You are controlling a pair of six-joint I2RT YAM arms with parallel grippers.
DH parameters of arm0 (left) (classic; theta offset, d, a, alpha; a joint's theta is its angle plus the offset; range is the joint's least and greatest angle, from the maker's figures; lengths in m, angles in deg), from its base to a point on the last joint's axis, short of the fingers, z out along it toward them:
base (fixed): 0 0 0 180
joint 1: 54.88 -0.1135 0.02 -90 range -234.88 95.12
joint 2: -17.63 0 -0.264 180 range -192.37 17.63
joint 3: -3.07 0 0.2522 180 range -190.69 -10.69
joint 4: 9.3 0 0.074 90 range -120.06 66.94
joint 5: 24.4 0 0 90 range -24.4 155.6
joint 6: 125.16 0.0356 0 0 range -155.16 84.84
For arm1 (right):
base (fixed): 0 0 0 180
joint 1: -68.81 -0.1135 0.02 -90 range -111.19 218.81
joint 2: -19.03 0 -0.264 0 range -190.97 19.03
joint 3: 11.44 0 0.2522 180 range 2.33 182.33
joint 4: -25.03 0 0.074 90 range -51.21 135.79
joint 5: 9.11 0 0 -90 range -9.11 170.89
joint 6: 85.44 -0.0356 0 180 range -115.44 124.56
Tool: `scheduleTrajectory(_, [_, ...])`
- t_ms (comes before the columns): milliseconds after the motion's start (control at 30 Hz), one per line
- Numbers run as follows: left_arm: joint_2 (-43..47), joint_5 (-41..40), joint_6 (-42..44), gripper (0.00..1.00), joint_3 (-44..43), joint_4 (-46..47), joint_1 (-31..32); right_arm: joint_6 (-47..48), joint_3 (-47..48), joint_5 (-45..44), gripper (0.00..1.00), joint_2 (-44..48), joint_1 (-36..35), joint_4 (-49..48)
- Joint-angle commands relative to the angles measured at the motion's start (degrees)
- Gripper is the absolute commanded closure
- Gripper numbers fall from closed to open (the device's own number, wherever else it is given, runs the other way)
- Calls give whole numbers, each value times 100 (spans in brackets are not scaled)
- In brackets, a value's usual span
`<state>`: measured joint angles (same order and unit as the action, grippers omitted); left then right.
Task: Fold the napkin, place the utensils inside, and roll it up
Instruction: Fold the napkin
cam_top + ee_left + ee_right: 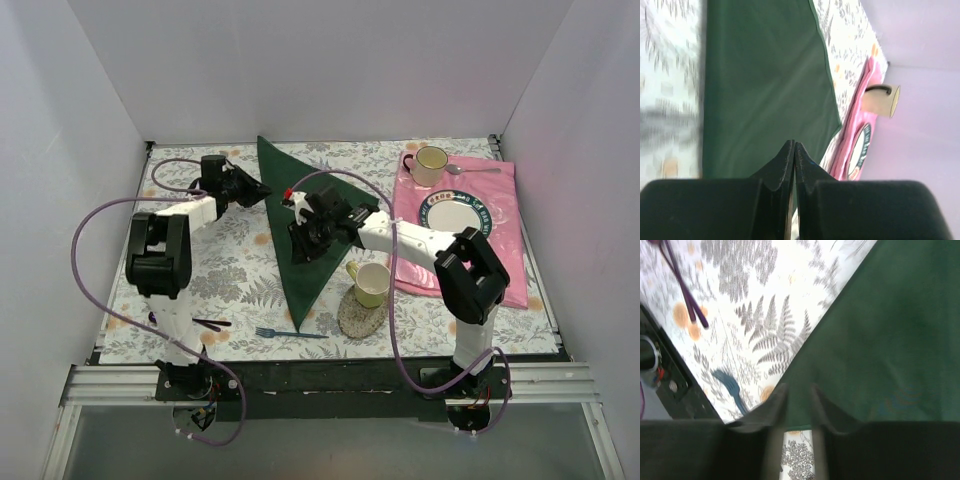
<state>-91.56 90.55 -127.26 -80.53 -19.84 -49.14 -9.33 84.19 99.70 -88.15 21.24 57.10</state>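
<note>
Top external: one napkin point(308, 285), one fork point(290, 333), two cups point(371, 284).

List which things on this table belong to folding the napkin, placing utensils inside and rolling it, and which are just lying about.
Belong: green napkin, blue fork.
Lying about: pink cloth, plate, cream mug, yellow-green cup, round coaster, silver spoon, two purple utensils.

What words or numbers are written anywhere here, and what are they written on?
No text here can be read.
plate rim: marks that may be letters, too small and blurred to read.
cream cup, green cup, napkin, pink cloth, tablecloth: no writing visible.
</note>
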Motion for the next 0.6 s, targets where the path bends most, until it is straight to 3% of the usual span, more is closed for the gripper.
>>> scheduleTrajectory(0, [-1101,660,-520,100,-968,969,-125,-26,-215,500,80,-119,-111,-433])
scheduleTrajectory(300, [-2194,449,-362,100,-1892,970,-187,-167,-294,817,91,-760,-489,-618])
scheduleTrajectory(567, [-2353,256,-397,100,-1761,970,-213,-88,-504,607,92,-867,-630,-442])
